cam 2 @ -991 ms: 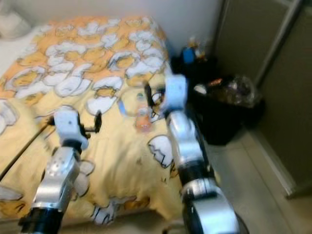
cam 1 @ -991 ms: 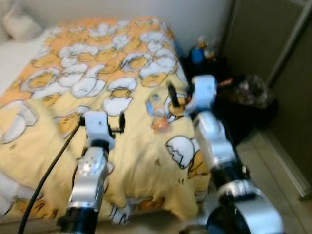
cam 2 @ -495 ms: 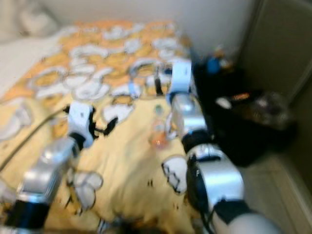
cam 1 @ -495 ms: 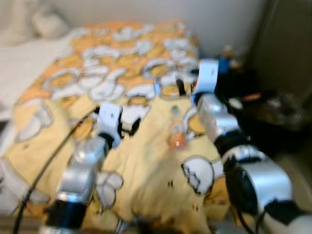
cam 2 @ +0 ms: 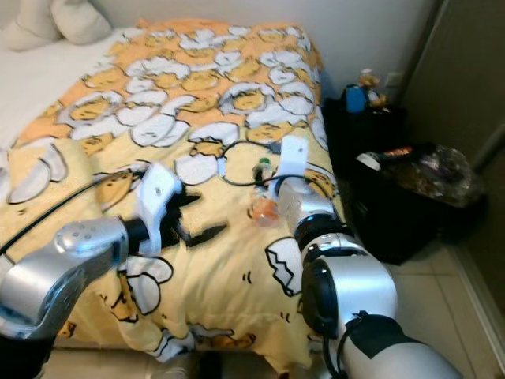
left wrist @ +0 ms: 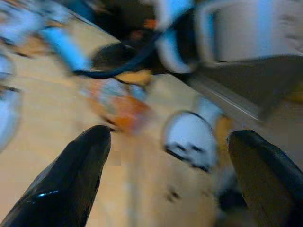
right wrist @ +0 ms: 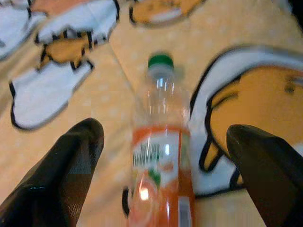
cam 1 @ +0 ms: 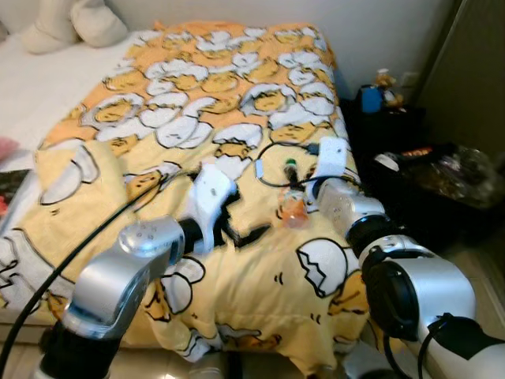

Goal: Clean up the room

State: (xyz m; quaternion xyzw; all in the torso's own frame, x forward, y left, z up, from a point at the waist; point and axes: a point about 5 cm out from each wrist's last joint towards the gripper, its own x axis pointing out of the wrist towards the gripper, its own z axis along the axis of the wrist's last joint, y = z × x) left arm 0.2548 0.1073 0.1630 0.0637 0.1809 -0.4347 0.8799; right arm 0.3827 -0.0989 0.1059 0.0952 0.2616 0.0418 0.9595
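Left eye view: a bed [cam 1: 47, 87] takes up most of the scene, covered by a yellow blanket [cam 1: 260, 260] printed with cartoon eggs. White pillows [cam 1: 75, 24] sit at its far left corner. To the right of the bed, on the floor by the wall, stands a black trash bin [cam 1: 442, 189] filled with crumpled clear plastic. A dark low table [cam 1: 383, 118] beyond it holds a small blue object and a figurine, both too small to identify.

A thin black cable [cam 1: 276, 162] loops from the right gripper above the blanket near the right edge of the bed. Just beside it lies a clear plastic bottle [cam 1: 293, 207] with an orange label and a green cap, resting on its side on the blanket.

The right gripper [right wrist: 163, 170] hovers over the bottle, its two black fingers spread wide on either side and not touching it. The left gripper [cam 1: 237, 229] hangs above the blanket, a little to the left of the bottle, its fingers also wide apart and holding nothing.
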